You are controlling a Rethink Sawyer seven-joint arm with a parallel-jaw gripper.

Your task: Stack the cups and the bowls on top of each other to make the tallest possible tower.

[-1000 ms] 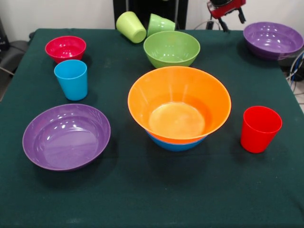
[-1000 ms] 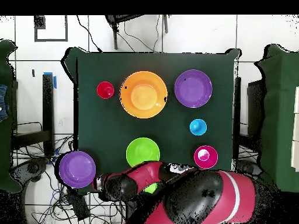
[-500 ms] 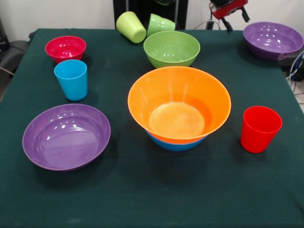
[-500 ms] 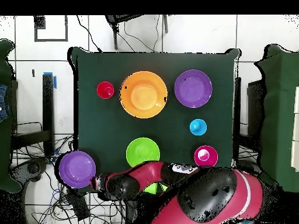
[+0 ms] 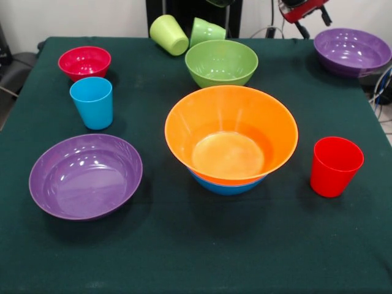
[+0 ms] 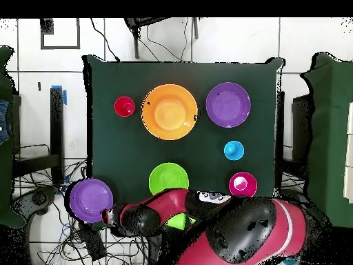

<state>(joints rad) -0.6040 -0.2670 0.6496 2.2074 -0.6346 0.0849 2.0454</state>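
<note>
Two purple bowls mark opposite corners of the dark green table (image 5: 184, 257): one wide purple bowl (image 5: 86, 176) sits nearest the camera on the left, and the other purple bowl (image 5: 352, 51) lies far back at the right, at the table's edge. Right of the near purple one, the large orange bowl (image 5: 231, 133) is nested in a blue bowl (image 5: 225, 186), of which only a rim shows beneath; this pair is the only stack on the table. An upright red cup (image 5: 335, 166) stands just right of it, apart. Farther back on the left, the sky blue cup (image 5: 92, 102) stands upright, with the small red bowl (image 5: 84, 62) just behind it. A green bowl (image 5: 221, 62) sits behind the orange one. Behind that, the yellow-green cup (image 5: 169, 34) and green cup (image 5: 206, 31) lie tipped over, side by side. At the top edge, near the far purple bowl, hangs my red and black gripper (image 5: 304, 13), open and empty.
</note>
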